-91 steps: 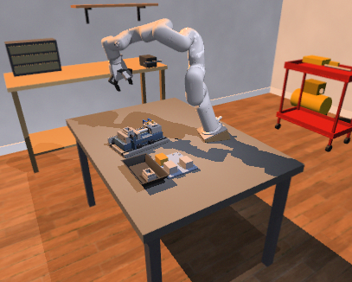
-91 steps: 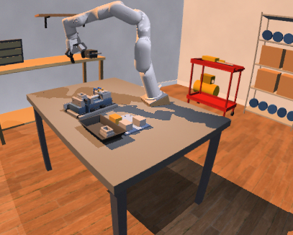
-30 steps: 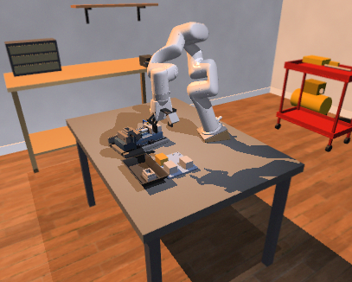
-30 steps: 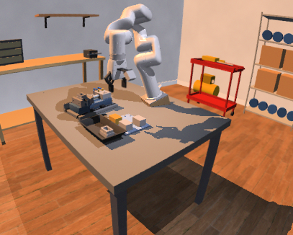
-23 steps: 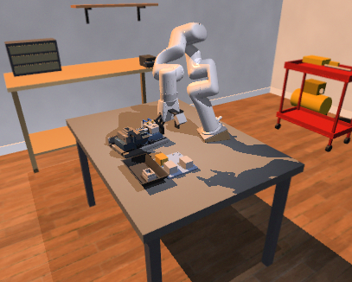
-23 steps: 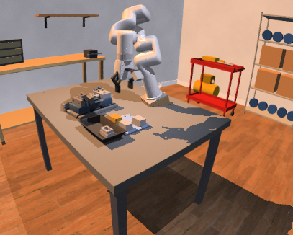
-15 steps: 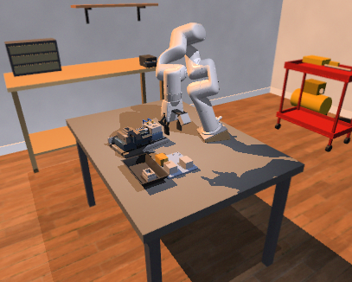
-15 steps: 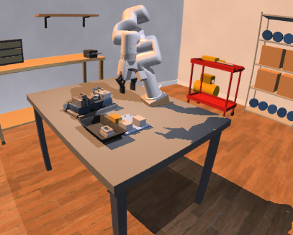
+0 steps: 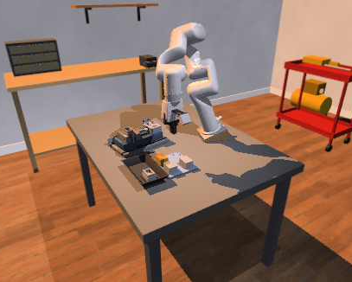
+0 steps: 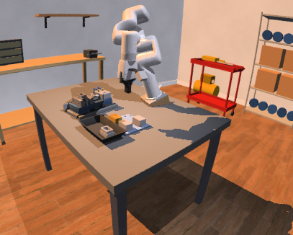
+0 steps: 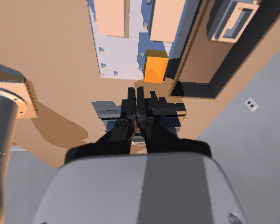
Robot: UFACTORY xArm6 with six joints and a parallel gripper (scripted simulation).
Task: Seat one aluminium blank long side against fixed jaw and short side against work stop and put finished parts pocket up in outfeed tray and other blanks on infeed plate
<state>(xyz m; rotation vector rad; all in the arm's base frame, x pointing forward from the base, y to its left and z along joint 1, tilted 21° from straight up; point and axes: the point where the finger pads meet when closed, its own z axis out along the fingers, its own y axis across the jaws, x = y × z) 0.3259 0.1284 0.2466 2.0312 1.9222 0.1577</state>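
Note:
My gripper hangs in the air just right of the vise, fingers shut with nothing between them; it also shows in the exterior view and the wrist view. The infeed plate holds a brass blank and two aluminium blanks. The wrist view shows the brass blank and both aluminium blanks ahead of the fingers. The dark outfeed tray holds a finished part, pocket up. I cannot tell what lies in the vise opening.
The arm's base stands at the table's back right. The vise, tray and plate sit close together near the table's middle. A red cart and a workbench stand off the table.

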